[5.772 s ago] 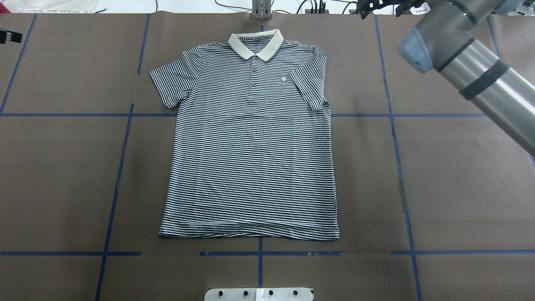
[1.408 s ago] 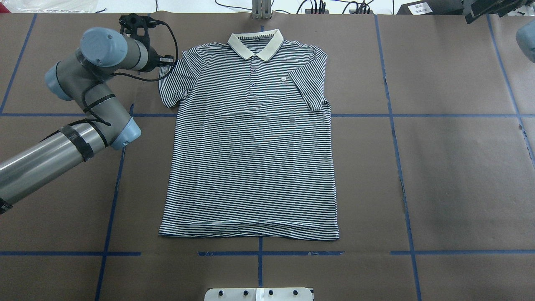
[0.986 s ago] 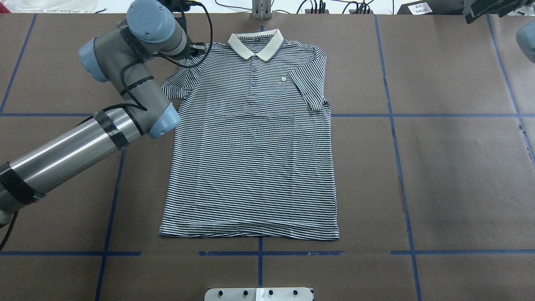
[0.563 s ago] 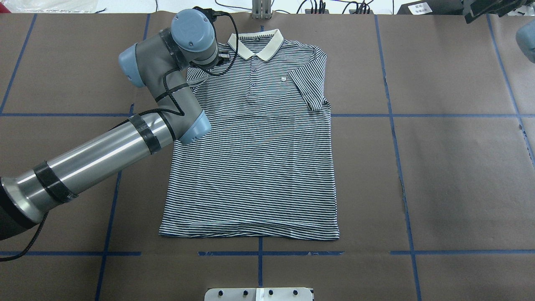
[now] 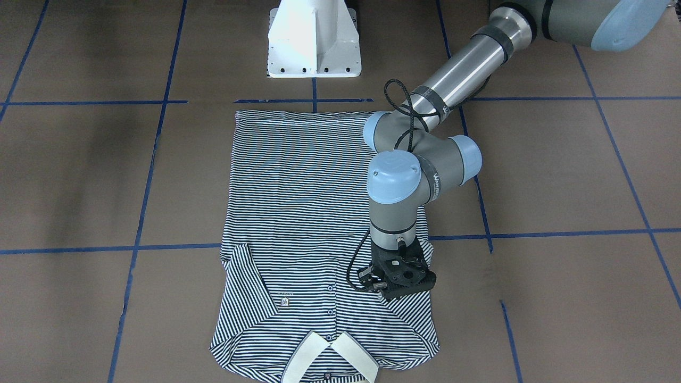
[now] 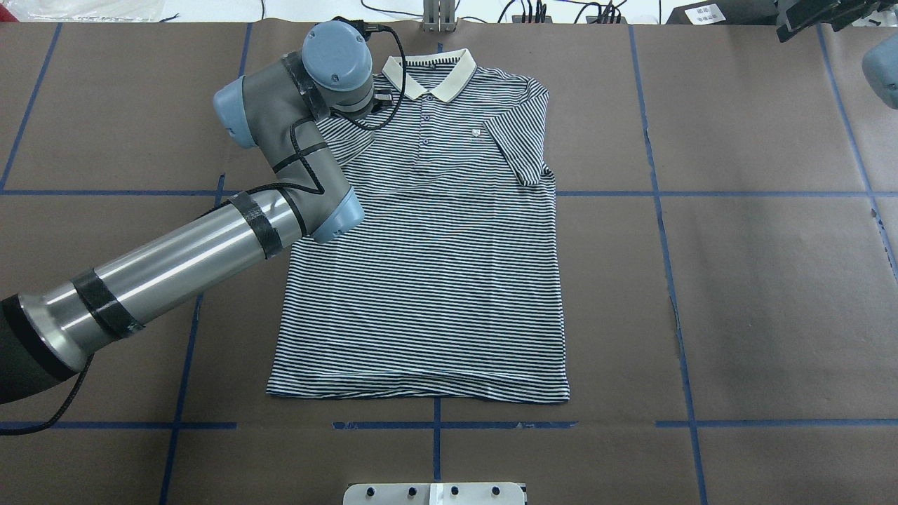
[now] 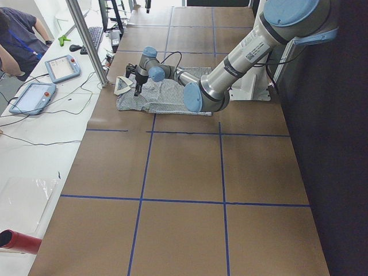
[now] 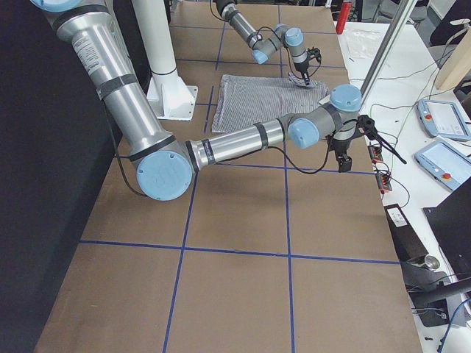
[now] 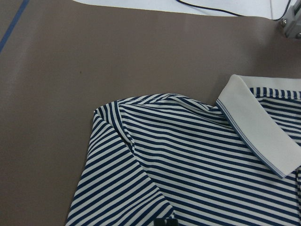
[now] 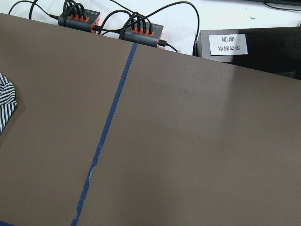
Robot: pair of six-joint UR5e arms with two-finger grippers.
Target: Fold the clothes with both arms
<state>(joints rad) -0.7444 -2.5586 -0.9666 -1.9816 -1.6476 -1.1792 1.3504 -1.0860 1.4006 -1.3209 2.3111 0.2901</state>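
Polo shirt [image 6: 435,266], one only, is laid flat, front up, on the counter [image 6: 772,294], collar [image 6: 429,73] away from the robot, so either side can be reached. Its two sleeves are turned in over the chest, narrowing it. The left hand [image 5: 396,279] is set low over the left sleeve [image 9: 108,165]; whether cloth is gripped cannot be told. The right hand [image 8: 344,160] is held off the shirt, probably for clearance; it is wide open.

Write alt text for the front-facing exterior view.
A navy-and-white striped polo shirt lies flat on a brown table, collar toward the bottom edge, one sleeve folded across the chest. The left arm reaches in from the upper right, the left gripper low over the shirt's other shoulder; its jaws cannot be made out.
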